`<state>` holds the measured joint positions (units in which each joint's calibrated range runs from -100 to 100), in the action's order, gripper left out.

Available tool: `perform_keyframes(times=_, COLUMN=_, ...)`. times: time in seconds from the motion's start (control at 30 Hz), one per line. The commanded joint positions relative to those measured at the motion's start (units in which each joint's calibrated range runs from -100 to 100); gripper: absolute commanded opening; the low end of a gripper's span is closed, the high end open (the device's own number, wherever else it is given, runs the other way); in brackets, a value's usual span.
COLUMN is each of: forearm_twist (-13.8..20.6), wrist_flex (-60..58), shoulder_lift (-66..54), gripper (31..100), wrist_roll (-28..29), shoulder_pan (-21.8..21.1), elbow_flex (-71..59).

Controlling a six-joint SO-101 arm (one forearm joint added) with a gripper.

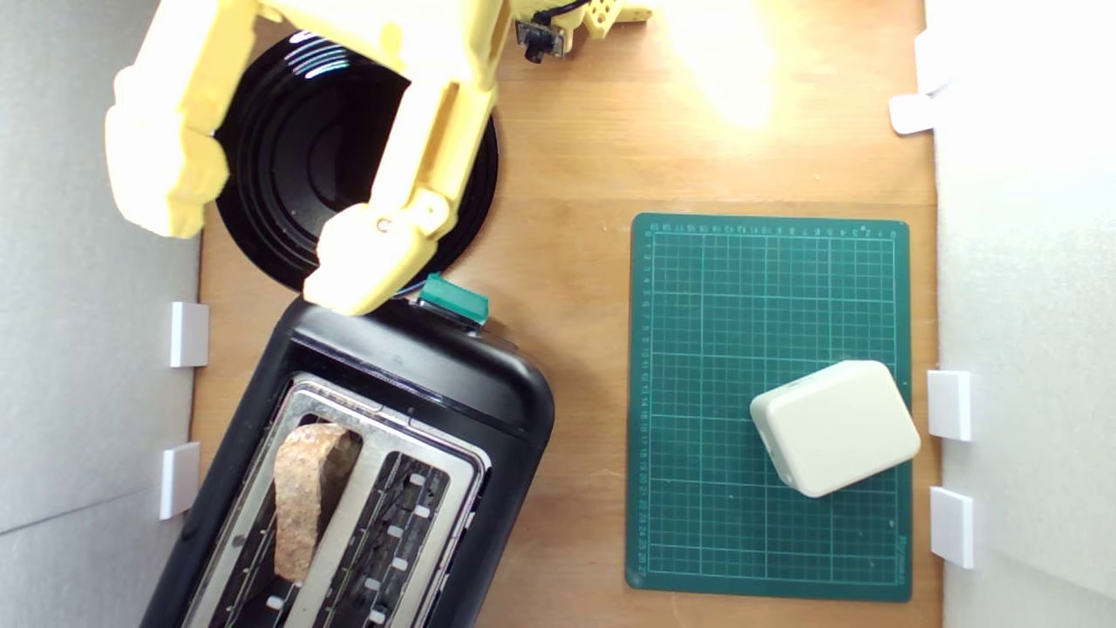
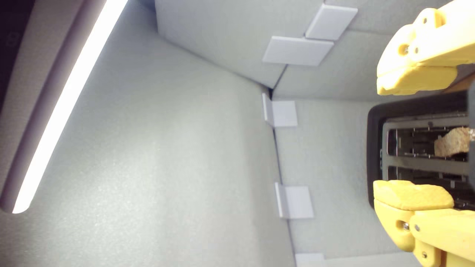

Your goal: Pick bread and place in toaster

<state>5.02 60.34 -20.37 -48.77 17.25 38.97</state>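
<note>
Arm (image 1: 436, 131): pale yellow printed plastic, blocky rounded links
End effector (image 2: 413, 139): two yellow fingers, rounded tips, small screw holes
Camera module (image 1: 536, 39): small, black, with a black cable

1. The green cutting mat (image 1: 767, 288) carries rows of small pale scale numbers along its top edge and down its side on the exterior view's left, too small to read
2. No other text, label or brand can be read
</note>
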Motion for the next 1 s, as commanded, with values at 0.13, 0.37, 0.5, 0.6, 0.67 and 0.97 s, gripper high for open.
perform_keyframes(times=0.13, forearm_twist=0.51, wrist_flex=-0.44, shoulder_lift=-6.25, gripper=83.7, wrist_roll=13.07, shoulder_pan=-7.50, elbow_flex=0.20)
perform_keyframes(times=0.37, forearm_twist=0.51, wrist_flex=-0.27, shoulder_lift=-9.91, gripper=83.7, wrist_roll=30.59, shoulder_pan=-11.86, elbow_flex=-2.07)
perform_keyframes(times=0.5, forearm_twist=0.51, wrist_flex=-0.36, shoulder_lift=-14.74, gripper=83.7, wrist_roll=34.31, shoulder_pan=-13.87, elbow_flex=-10.42)
perform_keyframes(times=0.6, forearm_twist=0.06, wrist_flex=-0.36, shoulder_lift=-19.40, gripper=83.7, wrist_roll=34.52, shoulder_pan=-16.21, elbow_flex=-18.41)
perform_keyframes(times=0.67, forearm_twist=0.24, wrist_flex=-0.36, shoulder_lift=-22.73, gripper=83.7, wrist_roll=34.46, shoulder_pan=-17.66, elbow_flex=-24.22)
perform_keyframes(times=0.97, forearm_twist=0.06, wrist_flex=-0.27, shoulder_lift=-36.95, gripper=69.0, wrist_roll=28.39, shoulder_pan=-21.85, elbow_flex=-49.46)
